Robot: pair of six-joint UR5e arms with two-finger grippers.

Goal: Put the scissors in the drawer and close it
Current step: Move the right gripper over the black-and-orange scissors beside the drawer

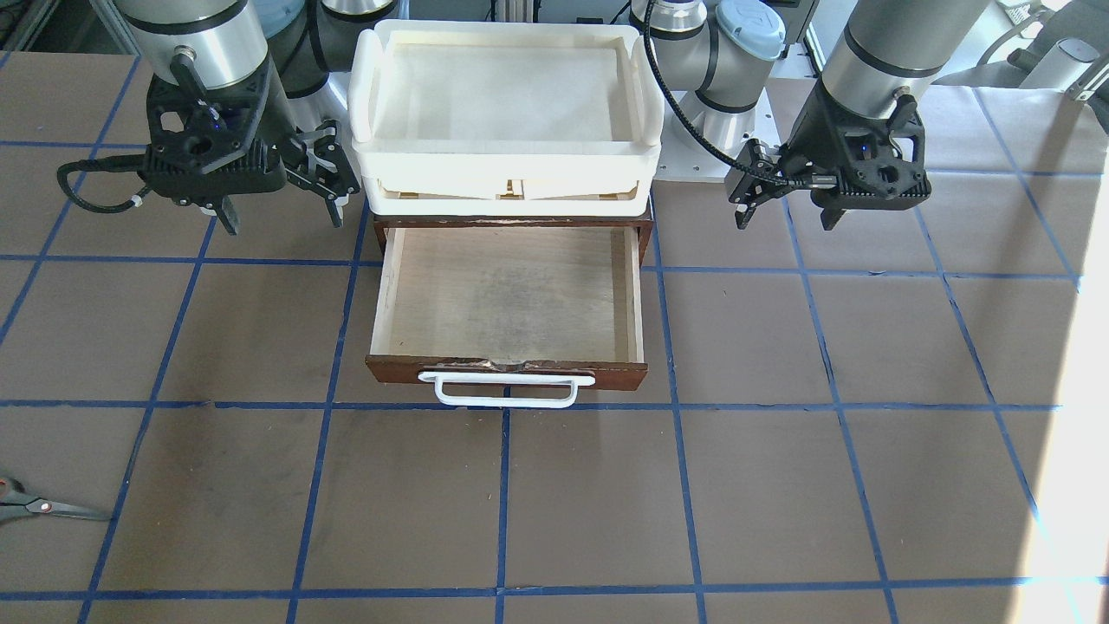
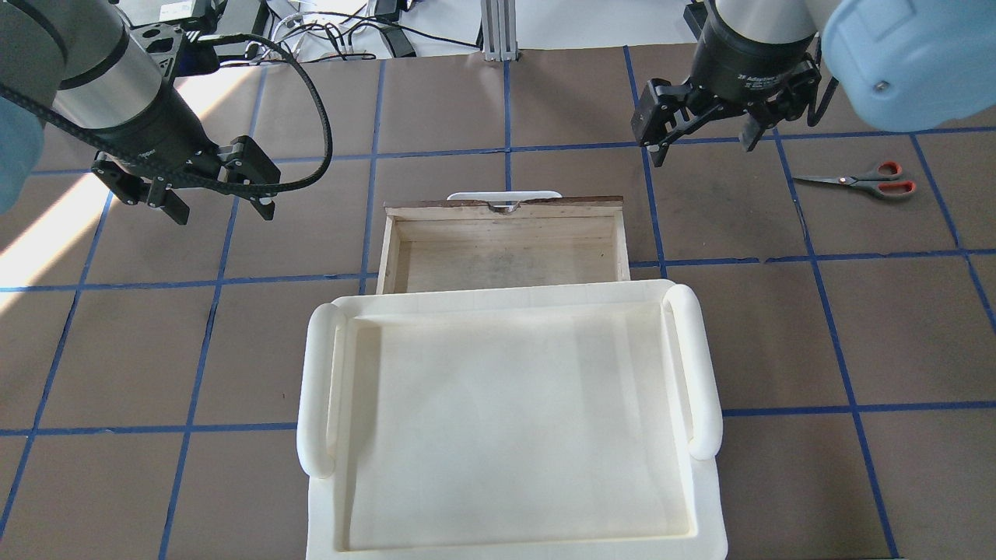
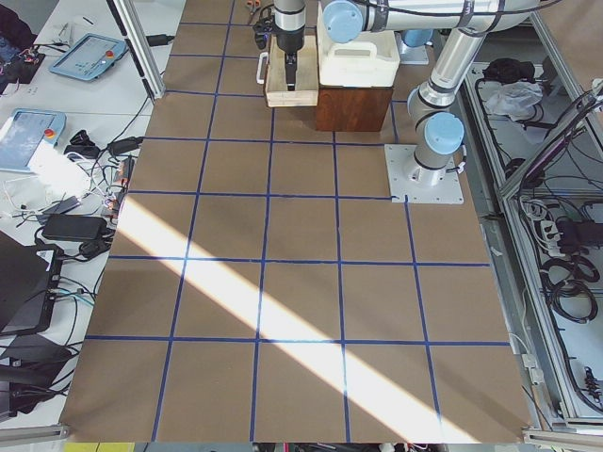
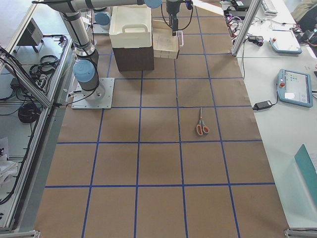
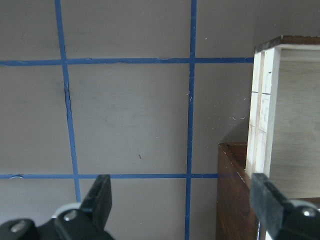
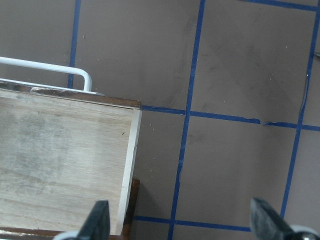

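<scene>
The scissors (image 2: pixel 864 180), with orange-red and grey handles, lie flat on the brown table far out on my right side; they also show in the front view (image 1: pixel 35 505) and the right side view (image 4: pixel 201 124). The drawer (image 1: pixel 606 374) is pulled open and empty, with its white bar handle (image 1: pixel 507 390) toward the operators' side; it also shows from overhead (image 2: pixel 506 249). My right gripper (image 2: pixel 704 152) is open and empty, above the table beside the drawer's right front corner (image 6: pixel 65 165). My left gripper (image 2: pixel 222 214) is open and empty, left of the drawer (image 5: pixel 262 110).
A cream-white plastic tray (image 2: pixel 704 373) sits on top of the dark brown cabinet (image 1: pixel 645 227) that holds the drawer. Blue tape lines grid the brown table. The arm bases stand behind the cabinet.
</scene>
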